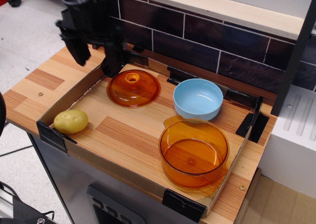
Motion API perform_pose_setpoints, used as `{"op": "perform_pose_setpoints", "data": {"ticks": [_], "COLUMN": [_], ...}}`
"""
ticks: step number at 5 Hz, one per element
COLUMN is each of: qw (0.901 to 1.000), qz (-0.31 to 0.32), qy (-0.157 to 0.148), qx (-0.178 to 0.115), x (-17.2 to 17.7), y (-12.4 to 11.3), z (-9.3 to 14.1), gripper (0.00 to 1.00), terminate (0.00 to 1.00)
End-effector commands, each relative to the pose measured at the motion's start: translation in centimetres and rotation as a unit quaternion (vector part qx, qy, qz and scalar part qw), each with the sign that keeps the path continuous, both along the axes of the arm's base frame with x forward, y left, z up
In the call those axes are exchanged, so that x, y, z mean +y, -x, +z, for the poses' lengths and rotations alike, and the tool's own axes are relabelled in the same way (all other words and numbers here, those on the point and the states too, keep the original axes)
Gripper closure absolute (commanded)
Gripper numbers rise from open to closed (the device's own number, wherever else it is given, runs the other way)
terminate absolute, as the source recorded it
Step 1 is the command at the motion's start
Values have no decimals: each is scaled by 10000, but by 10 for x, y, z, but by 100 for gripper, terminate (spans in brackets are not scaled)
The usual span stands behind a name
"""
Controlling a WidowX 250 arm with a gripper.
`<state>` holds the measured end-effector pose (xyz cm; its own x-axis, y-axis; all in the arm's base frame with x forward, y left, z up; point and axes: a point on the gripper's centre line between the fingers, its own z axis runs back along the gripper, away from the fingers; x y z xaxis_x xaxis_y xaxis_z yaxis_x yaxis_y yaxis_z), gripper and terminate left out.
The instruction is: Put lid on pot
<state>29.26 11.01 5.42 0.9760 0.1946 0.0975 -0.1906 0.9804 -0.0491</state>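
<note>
The lid (133, 89), amber glass and likely heavy, slick and breakable, lies flat on the counter (123, 135) at about ten o'clock from the pot (194, 152), best taken by its small central knob; the pincer (95, 62) hangs empty, jaws apart

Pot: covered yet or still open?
Open. The pot has nothing in it; the lid lies knob-up on the tray floor, apart from it.

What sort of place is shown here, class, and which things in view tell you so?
Probably a mock kitchen counter: dark tiles behind, a wooden worktop, and a glass pot with its lid.
</note>
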Motion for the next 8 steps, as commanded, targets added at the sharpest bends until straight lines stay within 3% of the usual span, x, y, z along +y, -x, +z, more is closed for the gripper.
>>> {"op": "perform_pose_setpoints", "data": {"ticks": [1, 4, 8], "qw": [9987, 9991, 9990], "qz": [11, -96, -39], "qy": [-328, -236, -385], "qx": [-400, -349, -206], "x": [-8, -38, -42], "y": [-41, -42, -30], "z": [-4, 2, -21], "gripper": [0, 0, 0], "terminate": [0, 0, 0]}}
